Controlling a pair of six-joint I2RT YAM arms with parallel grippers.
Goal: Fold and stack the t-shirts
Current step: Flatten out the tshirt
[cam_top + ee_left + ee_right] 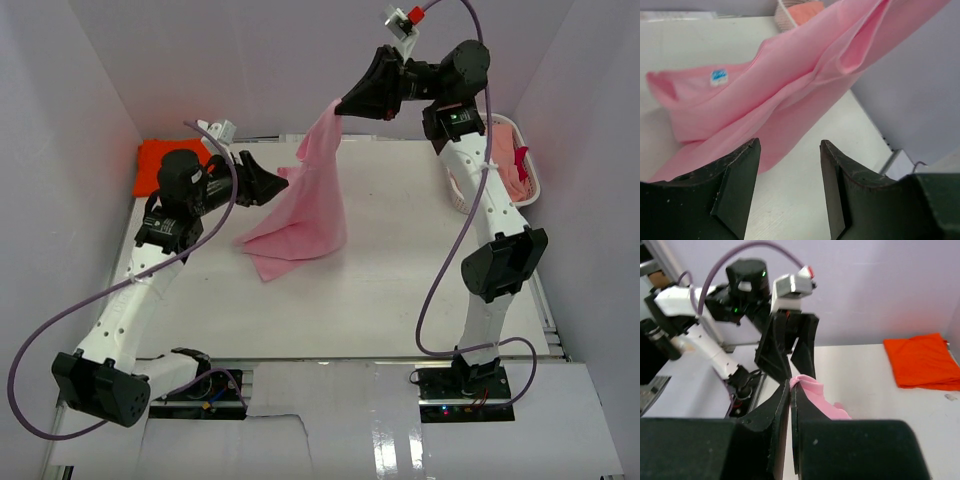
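Just right of the left end effector point(283, 181), jaws apart and empty, the pink shirt point(305, 210) hangs slantwise from the right end effector point(342, 104), clamped on it, down to the table point(400, 290).

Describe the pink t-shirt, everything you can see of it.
The pink t-shirt is plain, soft light-pink cloth, unfolded and creased. The right gripper, jaws shut on it, holds one edge high. The cloth hangs as a cone, its lower part crumpled on the white table. A small blue-and-white label shows near one opening. The left gripper sits beside it, jaws open, holding nothing.
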